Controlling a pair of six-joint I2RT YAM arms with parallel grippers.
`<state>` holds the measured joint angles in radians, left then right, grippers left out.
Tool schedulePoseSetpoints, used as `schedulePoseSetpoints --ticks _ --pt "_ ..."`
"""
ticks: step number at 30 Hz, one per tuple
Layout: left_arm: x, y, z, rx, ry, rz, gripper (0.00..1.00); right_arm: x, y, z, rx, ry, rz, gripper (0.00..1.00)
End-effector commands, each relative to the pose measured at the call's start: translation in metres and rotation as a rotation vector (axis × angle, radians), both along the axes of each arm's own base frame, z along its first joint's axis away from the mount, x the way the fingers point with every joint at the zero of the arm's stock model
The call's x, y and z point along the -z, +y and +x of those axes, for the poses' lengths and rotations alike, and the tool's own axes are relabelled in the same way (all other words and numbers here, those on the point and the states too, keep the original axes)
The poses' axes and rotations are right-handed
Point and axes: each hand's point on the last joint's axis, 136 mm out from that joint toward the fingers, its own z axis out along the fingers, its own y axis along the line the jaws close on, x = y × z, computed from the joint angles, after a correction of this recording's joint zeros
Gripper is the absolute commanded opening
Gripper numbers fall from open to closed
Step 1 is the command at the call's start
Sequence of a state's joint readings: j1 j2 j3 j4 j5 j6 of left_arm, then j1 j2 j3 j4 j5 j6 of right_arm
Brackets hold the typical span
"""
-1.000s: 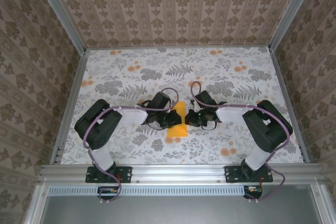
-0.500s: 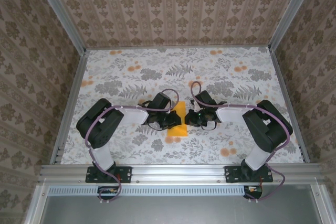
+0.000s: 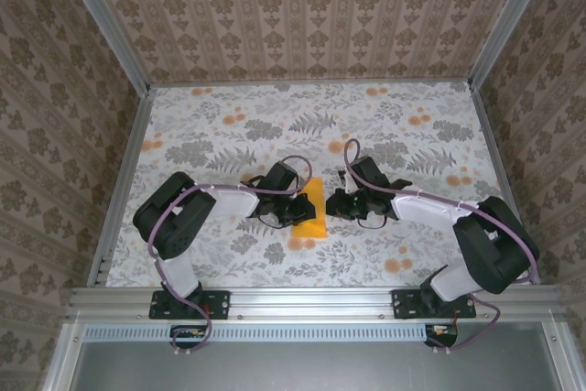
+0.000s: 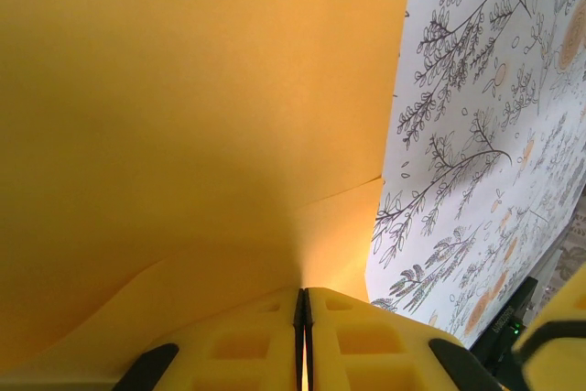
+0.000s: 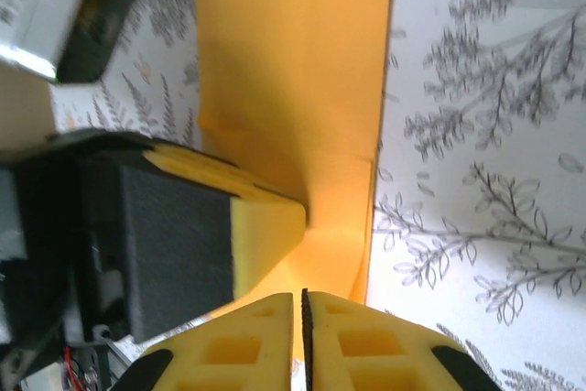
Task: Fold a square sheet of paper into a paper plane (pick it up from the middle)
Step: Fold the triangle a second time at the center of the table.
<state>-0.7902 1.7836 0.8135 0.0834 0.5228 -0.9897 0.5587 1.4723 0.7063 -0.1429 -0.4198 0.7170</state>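
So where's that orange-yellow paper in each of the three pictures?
Top external: paper lies just below centre.
Left wrist: paper covers the left and middle.
Right wrist: paper runs down from the top centre.
Shared landmark: the floral cloth under it.

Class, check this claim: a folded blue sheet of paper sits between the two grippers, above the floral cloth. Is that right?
Wrong colour: the folded sheet of paper is orange-yellow, not blue, as the top external view shows. It does sit between the left gripper and the right gripper, above the floral cloth.
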Motion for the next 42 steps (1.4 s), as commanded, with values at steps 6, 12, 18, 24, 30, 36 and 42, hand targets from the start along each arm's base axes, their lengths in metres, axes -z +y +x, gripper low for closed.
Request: schedulePoseSetpoints --ticks 6,12,18,24,30,36,42 --pt "0.018 0.014 -0.002 -0.016 0.030 0.087 0.13 0.013 0.015 -0.033 -0.094 0.079 -0.025 0.10" --pt "0.021 0.014 -0.003 -0.021 0.037 0.093 0.13 0.022 0.027 -0.035 -0.125 0.096 -0.035 0.09" --pt "0.022 0.016 -0.003 -0.030 0.043 0.107 0.12 0.030 0.026 -0.034 -0.123 0.103 -0.072 0.09" --pt "0.025 0.021 -0.003 -0.043 0.051 0.136 0.12 0.037 0.014 -0.036 -0.116 0.105 -0.134 0.09" --pt "0.027 0.022 -0.004 -0.045 0.055 0.149 0.12 0.043 0.008 -0.041 -0.123 0.118 -0.166 0.09" --pt "0.029 0.024 -0.004 -0.048 0.062 0.162 0.12 0.045 0.005 -0.041 -0.123 0.117 -0.184 0.09" --pt "0.032 0.026 -0.006 -0.050 0.070 0.179 0.11 0.018 0.021 -0.035 -0.143 0.052 -0.083 0.09"
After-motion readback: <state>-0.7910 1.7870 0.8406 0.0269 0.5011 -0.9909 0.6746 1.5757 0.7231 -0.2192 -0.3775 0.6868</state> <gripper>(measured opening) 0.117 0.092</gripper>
